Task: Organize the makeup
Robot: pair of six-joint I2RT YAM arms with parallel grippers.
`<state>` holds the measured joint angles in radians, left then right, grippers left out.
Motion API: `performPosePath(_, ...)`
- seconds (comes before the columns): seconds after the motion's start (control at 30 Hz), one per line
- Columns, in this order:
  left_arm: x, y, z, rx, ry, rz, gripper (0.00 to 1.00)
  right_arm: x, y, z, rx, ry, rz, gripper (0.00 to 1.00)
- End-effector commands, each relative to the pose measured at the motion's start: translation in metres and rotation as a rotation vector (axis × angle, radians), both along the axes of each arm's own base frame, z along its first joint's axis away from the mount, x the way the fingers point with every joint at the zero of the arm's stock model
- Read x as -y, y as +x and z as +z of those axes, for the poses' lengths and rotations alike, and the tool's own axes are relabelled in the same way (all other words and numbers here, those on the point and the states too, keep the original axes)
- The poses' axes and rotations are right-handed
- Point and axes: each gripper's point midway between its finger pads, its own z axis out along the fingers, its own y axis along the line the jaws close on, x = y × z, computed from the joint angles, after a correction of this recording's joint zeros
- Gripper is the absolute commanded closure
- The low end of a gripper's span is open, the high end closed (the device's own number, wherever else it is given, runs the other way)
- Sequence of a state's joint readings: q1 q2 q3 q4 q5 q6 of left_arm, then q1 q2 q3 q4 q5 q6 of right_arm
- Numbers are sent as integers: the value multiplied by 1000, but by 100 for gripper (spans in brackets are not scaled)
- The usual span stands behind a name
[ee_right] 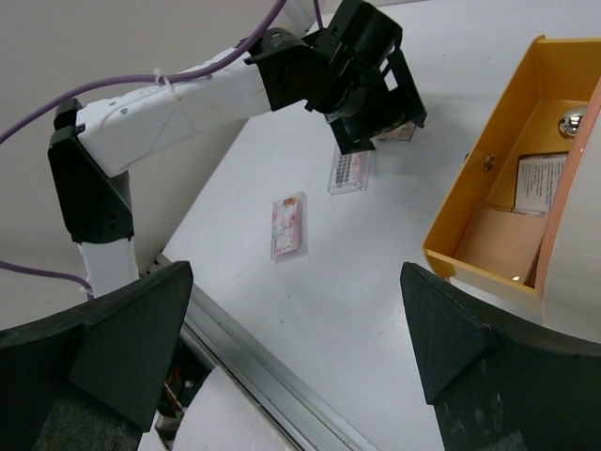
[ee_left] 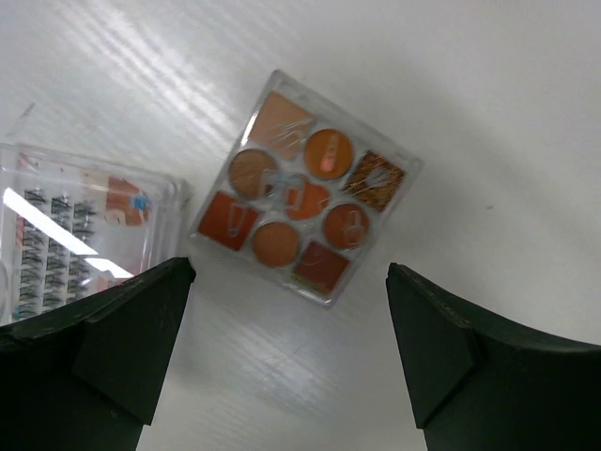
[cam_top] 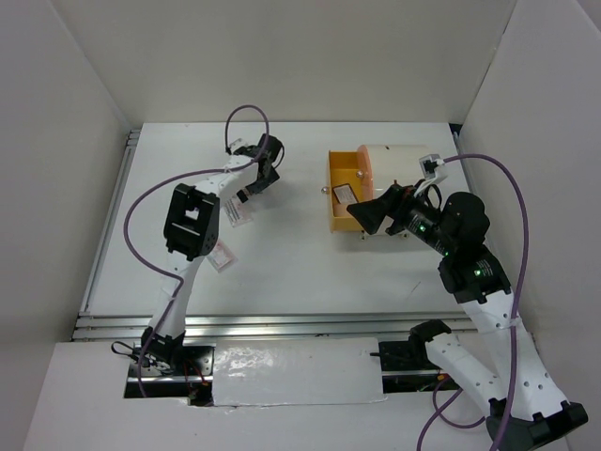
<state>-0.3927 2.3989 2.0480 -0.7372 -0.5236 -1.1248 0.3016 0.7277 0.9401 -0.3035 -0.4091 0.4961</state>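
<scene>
An eyeshadow palette (ee_left: 305,202) with orange and brown pans lies flat on the white table, just ahead of my left gripper (ee_left: 291,362). That gripper is open, empty and hovers above the table. A clear lash packet (ee_left: 75,230) lies to the palette's left; it also shows in the top view (cam_top: 235,212). A white-pink packet (cam_top: 223,256) lies nearer, also in the right wrist view (ee_right: 288,225). My right gripper (ee_right: 296,352) is open and empty beside the open orange drawer (ee_right: 470,202), which holds a packet (ee_right: 540,183) and a tan flat item (ee_right: 498,240).
The cream cylindrical container (cam_top: 399,169) stands at the back right with its orange drawer (cam_top: 336,202) pulled out to the left. White walls close in the table on three sides. A metal rail (cam_top: 282,326) runs along the near edge.
</scene>
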Motion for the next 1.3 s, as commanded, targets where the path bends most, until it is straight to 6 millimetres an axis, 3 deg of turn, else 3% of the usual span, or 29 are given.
performPosePath(0.0, -19, -13, 22, 3, 85, -39, 1, -4, -3, 13, 68, 13, 26, 0)
performPosePath(0.17, -22, -9, 29, 3, 126, -123, 0, -6, -3, 14, 65, 19, 38, 0)
performPosePath(0.43, -18, 28, 26, 39, 151, -318, 1, -3, -4, 16, 69, 15, 23, 0)
performPosePath(0.73, -31, 39, 35, 53, 184, -389, 1, -8, 2, 13, 50, 19, 41, 0)
performPosePath(0.9, -17, 58, 40, 102, 152, -578, 1, -6, 2, 11, 44, 11, 29, 0)
performPosePath(1.0, -12, 53, 31, 87, 112, -664, 1, -5, 5, 10, 42, 9, 18, 0)
performPosePath(1.07, -7, 49, 38, 110, 98, -703, 1, -7, 6, 10, 40, 12, 27, 0)
performPosePath(1.27, -15, 45, 20, 62, 71, -743, 1, -8, 7, 8, 32, 10, 30, 0)
